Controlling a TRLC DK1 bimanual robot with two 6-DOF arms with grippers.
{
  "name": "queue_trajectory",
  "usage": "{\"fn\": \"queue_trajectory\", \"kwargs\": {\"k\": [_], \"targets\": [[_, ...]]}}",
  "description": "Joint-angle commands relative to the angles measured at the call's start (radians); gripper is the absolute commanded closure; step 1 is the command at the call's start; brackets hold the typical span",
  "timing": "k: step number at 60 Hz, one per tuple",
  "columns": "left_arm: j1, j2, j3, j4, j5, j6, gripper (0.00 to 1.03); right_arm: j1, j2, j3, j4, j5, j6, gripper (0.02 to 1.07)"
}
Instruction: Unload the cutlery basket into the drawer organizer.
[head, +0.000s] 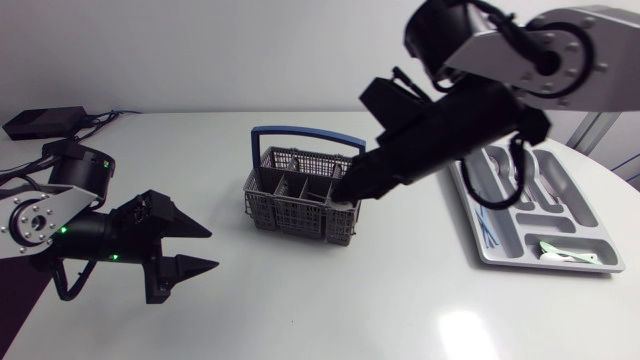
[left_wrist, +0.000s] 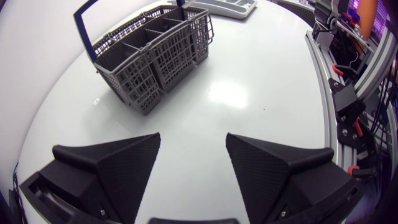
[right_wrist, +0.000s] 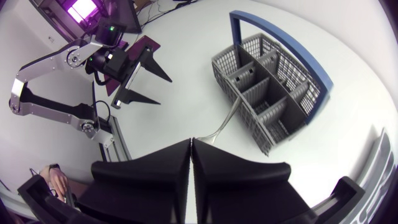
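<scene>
**Left side open, right side barred**

Bare surface lies between the wide-open left tool and the basket. The right arm slants over the basket's right end, its tool pinching a silver utensil there, barring the way toward the organizer.

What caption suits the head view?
Right gripper, shut on a silver utensil, at the end of the grey cutlery basket; left gripper open, apart; drawer organizer beside.

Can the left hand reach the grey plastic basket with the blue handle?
Probably yes: only bare white table separates the left hand from the basket; the right hand grips silver cutlery at its far end.
</scene>
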Motion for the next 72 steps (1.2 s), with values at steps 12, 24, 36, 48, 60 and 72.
{"fn": "queue_trajectory", "kwargs": {"k": [12, 24, 36, 48, 60, 72], "targets": [[-0.033, -0.067, -0.042, -0.002, 0.007, -0.051, 0.29, -0.260, -0.245, -0.150, -0.201, -0.003, -0.127, 1.01], [-0.050, -0.102, -0.054, -0.003, 0.004, -0.066, 0.29, -0.476, -0.299, -0.210, -0.233, 0.138, -0.027, 1.01], [-0.057, -0.131, -0.056, -0.014, 0.000, -0.076, 0.29, -0.734, -0.261, -0.219, -0.224, 0.187, -0.029, 1.01], [-0.056, -0.140, -0.057, -0.015, -0.003, -0.076, 0.29, -0.898, -0.190, -0.257, -0.141, 0.235, -0.058, 1.01], [-0.054, -0.139, -0.057, -0.014, -0.005, -0.074, 0.29, -1.005, -0.140, -0.290, -0.044, 0.302, -0.021, 1.01], [-0.053, -0.136, -0.056, -0.011, -0.006, -0.071, 0.29, -0.988, -0.061, -0.326, 0.055, 0.563, 0.120, 1.01]]}}
